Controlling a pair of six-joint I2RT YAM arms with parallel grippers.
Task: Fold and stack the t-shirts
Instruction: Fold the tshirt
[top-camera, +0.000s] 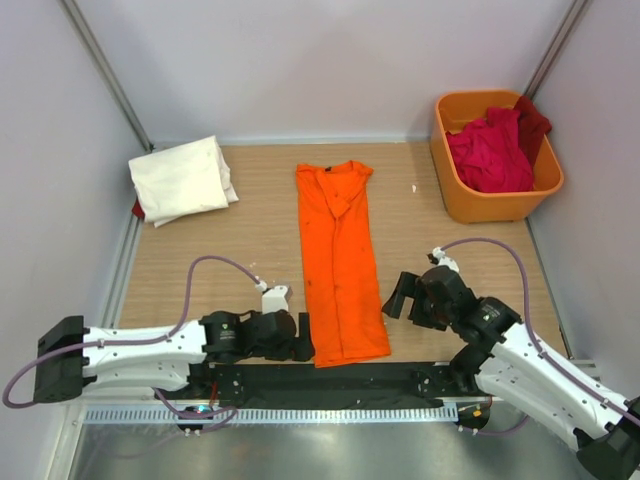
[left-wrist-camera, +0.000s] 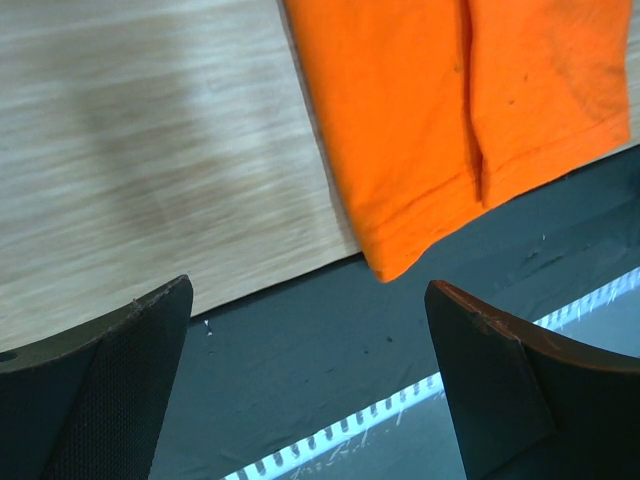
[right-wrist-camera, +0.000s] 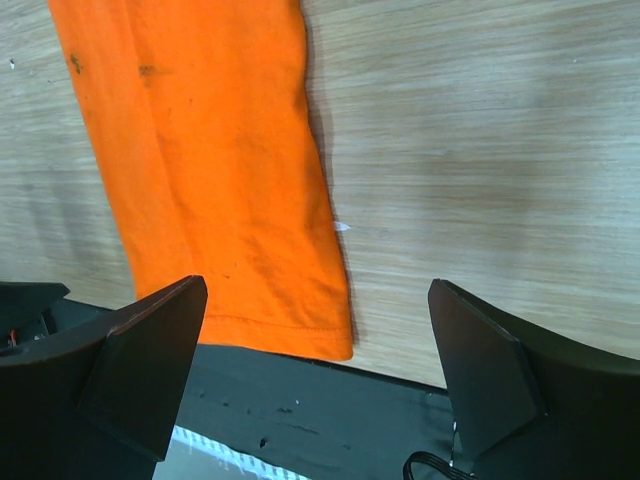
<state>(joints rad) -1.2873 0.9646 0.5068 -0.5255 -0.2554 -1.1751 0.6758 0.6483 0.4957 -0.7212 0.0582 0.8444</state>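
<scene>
A bright orange t-shirt (top-camera: 338, 260), folded lengthwise into a long narrow strip, lies flat in the middle of the table with its collar at the far end. Its hem overlaps the black strip at the near edge. My left gripper (top-camera: 300, 338) is open just left of the hem's corner (left-wrist-camera: 395, 265) with nothing between its fingers (left-wrist-camera: 310, 290). My right gripper (top-camera: 398, 297) stands open to the right of the hem (right-wrist-camera: 318, 288), near the shirt's other corner (right-wrist-camera: 335, 345). A folded cream-white t-shirt (top-camera: 182, 180) rests at the back left. Crimson and dark red t-shirts (top-camera: 490, 150) are heaped in the tub.
The orange plastic tub (top-camera: 452, 190) stands at the back right against the wall. A bit of red cloth (top-camera: 137, 210) shows under the cream shirt. A black mat (top-camera: 250, 380) and a toothed metal rail (top-camera: 300, 413) run along the near edge. Walls close in on three sides.
</scene>
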